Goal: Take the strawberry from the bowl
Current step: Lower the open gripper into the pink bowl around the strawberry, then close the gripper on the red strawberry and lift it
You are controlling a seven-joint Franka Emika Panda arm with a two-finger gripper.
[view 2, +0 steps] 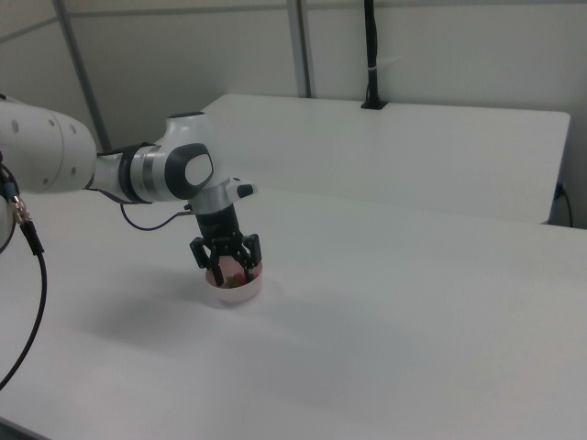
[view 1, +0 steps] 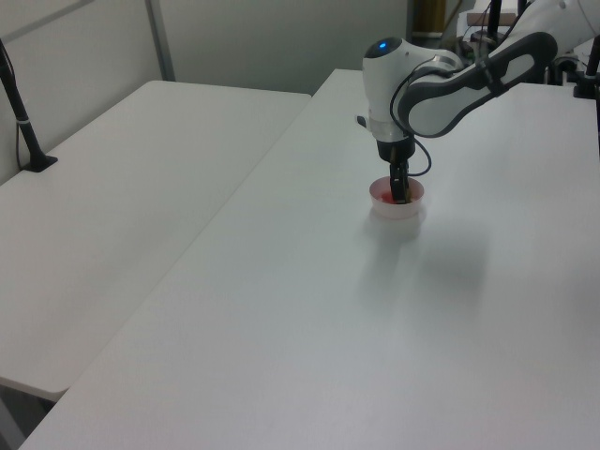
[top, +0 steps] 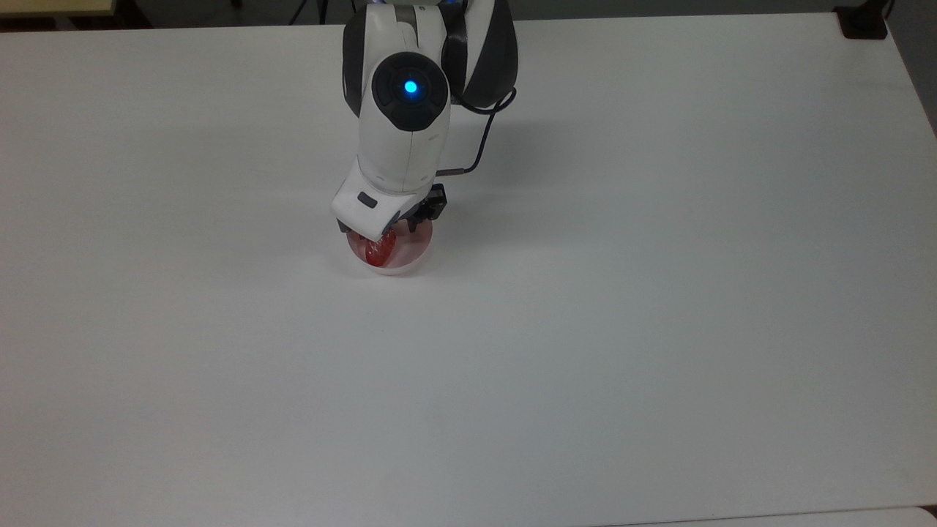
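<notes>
Two white benches stand edge to edge in a room with pale panelled walls (view 2: 183,64); the bench (top: 659,329) that carries the work is wide, matt and bare over most of its top; the second bench (view 1: 141,187) lies at the left view's left, and in the right view it lies on the far side; a black post (view 1: 19,112) is clamped at its far edge, seen also in the right view (view 2: 371,55); a dark clamp (top: 864,22) sits at the top view's far right corner.

One robot arm (top: 399,146), white with dark joints, reaches in from the far edge in the top view; one blue light (top: 411,87) glows on its wrist; one black cable (top: 479,139) loops along the top view's right of the wrist.

One pale pink bowl (top: 410,260) stands on the bench directly under the wrist; in the left view it sits far and right of centre (view 1: 398,208).

One red strawberry (top: 381,251) lies inside the bowl, toward the top view's left side, half covered by the wrist.

The jaws point straight down and dip into the bowl; in the right view they stand spread, one finger (view 2: 220,261) on each side of the strawberry (view 2: 234,275), not pressed together.
</notes>
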